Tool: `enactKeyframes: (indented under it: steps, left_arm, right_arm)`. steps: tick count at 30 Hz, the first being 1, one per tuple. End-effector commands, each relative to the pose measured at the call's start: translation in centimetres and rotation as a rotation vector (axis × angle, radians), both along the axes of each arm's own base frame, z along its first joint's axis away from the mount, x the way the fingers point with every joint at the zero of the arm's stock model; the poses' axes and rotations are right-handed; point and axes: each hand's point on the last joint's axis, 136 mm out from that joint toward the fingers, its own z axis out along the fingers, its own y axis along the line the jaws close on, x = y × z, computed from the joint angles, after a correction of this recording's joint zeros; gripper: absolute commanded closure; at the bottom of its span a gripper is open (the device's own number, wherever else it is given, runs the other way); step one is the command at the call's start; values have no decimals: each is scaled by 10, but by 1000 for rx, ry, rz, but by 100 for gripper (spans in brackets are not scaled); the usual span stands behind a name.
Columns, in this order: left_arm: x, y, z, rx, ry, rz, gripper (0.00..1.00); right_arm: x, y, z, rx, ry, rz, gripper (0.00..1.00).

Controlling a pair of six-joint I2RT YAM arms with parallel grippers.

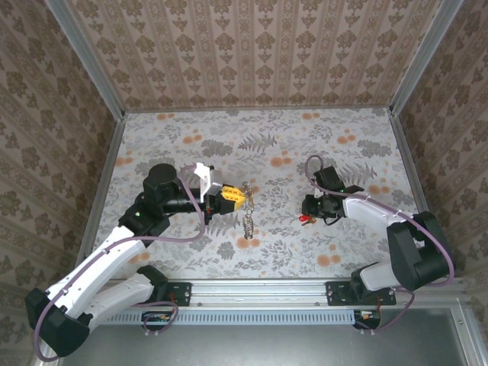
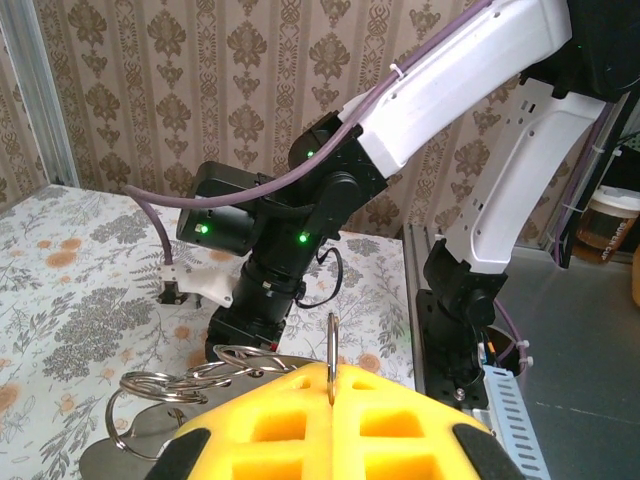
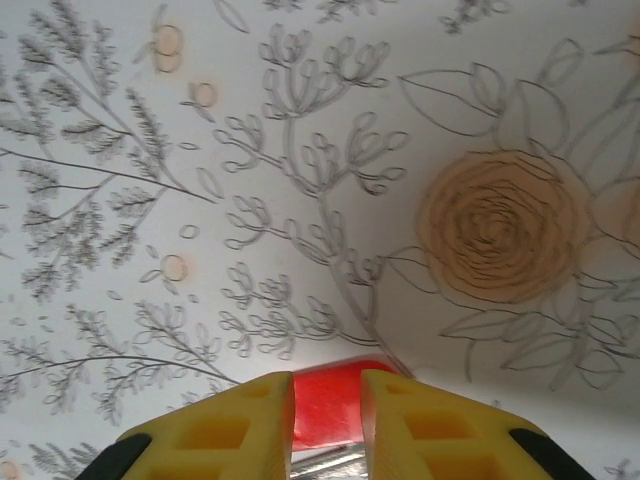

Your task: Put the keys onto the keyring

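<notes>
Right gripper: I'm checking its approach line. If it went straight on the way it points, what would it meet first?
The red key head, sitting between the right gripper fingertips, then the flowered table surface right under it. Depth is hard to judge.

Floral-printed tabletop (image 1: pixel 259 137), damask-patterned walls (image 1: pixel 252 53) on three sides, a metal rail (image 1: pixel 259 290) along the near edge.

- The right gripper (image 3: pixel 326 382) points down at the table; its two yellow fingers (image 3: pixel 235 425) stand a narrow gap apart.
- The red key head (image 3: pixel 322 415) fills that gap; whether it is pinched is unclear.
- A silvery metal sliver (image 3: pixel 322 463) shows just below the red.
- The floral table cover (image 3: pixel 300 150) bears a peach rose (image 3: pixel 500 225).
</notes>
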Motion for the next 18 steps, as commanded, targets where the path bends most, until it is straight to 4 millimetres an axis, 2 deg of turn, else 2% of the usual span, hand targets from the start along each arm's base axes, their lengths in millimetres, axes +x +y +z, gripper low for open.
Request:
enactKeyframes:
  steps: [1, 4, 7, 12, 13, 18]
  left_arm:
    - [-3, 1, 12, -42, -20, -25, 100]
    - [-3, 1, 13, -44, -22, -26, 100]
    - [-4, 1, 14, -47, -24, -28, 100]
    - [-5, 1, 16, -55, -22, -33, 100]
    - [-5, 1, 17, -60, -22, -36, 100]
    - [-13, 7, 28, -89, -47, -43, 100]
  right_arm:
    - [4, 16, 7, 51, -1, 19, 75]
    - [2, 22, 12, 61, -11, 27, 75]
    - [-2, 14, 23, 12, -44, 17, 74]
    - [-5, -15, 33, -146, -74, 8, 57]
    - [-4, -20, 30, -161, -55, -10, 55]
    - [-1, -13, 10, -156, 34, 13, 54]
